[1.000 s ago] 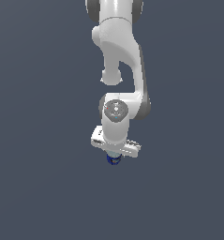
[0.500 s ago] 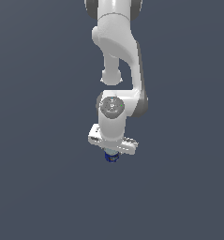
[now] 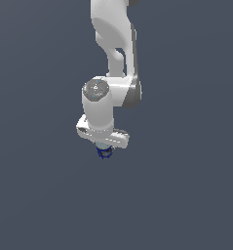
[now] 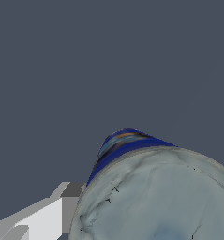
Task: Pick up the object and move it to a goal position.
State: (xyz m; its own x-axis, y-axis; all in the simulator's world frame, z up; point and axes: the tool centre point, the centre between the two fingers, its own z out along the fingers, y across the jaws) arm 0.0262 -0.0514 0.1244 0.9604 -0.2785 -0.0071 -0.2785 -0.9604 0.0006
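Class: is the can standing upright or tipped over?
Cannot tell. The gripper hides most of the can; the wrist view shows mainly its grey top.

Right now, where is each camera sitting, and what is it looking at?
Exterior view: off the arm, looking down on the white arm and its gripper, with the blue can peeking out below.
Wrist view: on the wrist, very close above the can, showing its silvery top, blue side and one grey finger.
Shared: both see the can and gripper.

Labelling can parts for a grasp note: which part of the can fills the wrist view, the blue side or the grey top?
The silvery-grey round top of the can under the claw; the blue side shows only as a narrow band.
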